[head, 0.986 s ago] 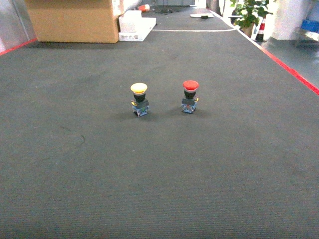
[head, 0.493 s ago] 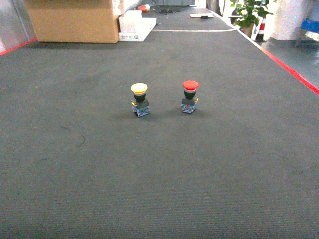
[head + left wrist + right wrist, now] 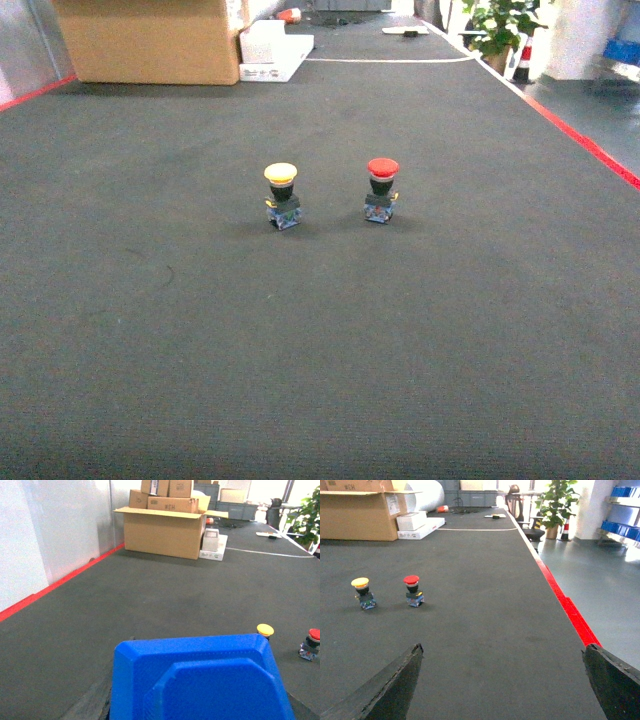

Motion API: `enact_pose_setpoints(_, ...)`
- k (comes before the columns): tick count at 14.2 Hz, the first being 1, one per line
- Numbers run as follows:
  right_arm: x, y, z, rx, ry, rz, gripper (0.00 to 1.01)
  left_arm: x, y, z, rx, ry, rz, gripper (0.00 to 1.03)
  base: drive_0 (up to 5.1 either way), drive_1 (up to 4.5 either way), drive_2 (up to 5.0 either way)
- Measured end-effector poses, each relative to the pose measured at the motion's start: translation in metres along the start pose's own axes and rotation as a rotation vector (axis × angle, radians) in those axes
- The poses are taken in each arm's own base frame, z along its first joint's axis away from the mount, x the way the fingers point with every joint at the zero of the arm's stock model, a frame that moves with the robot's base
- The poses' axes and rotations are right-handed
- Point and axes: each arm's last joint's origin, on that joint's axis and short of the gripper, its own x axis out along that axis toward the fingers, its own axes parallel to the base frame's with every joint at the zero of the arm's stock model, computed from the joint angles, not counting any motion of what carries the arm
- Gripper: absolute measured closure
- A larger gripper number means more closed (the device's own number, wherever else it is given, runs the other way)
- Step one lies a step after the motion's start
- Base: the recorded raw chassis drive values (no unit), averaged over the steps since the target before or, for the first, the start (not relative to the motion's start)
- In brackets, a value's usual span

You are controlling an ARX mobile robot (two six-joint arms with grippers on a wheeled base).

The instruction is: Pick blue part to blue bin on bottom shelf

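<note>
One blue plastic piece fills the bottom of the left wrist view, right against the camera. The left gripper is clamped on it. Whether the piece is a part or a bin is unclear.

At the bottom of the right wrist view, the right gripper hovers low over the dark carpet, its two black fingers spread wide and holding nothing.

Two push buttons stand upright mid-frame in the head view, apart from each other: one yellow button at left and one red button at right.

Far off at upper left, one large open carton holds several smaller boxes, with white flat boxes just beside it.
</note>
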Motion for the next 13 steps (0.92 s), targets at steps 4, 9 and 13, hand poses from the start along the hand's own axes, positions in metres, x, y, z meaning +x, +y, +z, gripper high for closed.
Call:
enact_pose_setpoints(4, 0.0, 0.0, -0.0001, 0.0, 0.001, 0.0, 0.03, -0.0004, 0.0003, 0.0003, -0.002, -0.003, 0.0, 0.59, 0.0, -2.11, 2.0)
enact_pose_setpoints(9, 0.0, 0.0, -0.0001, 0.0, 0.001, 0.0, 0.03, -0.0006, 0.0005, 0.0009, -0.006, -0.007, -0.001, 0.59, -1.4, -1.37, -1.4)
enact_pose_setpoints(13, 0.0, 0.0, -0.0001, 0.0, 0.002, 0.0, 0.03, -0.0006, 0.0005, 0.0008, -0.005, -0.007, -0.001, 0.59, -1.6, -1.65, -1.6)
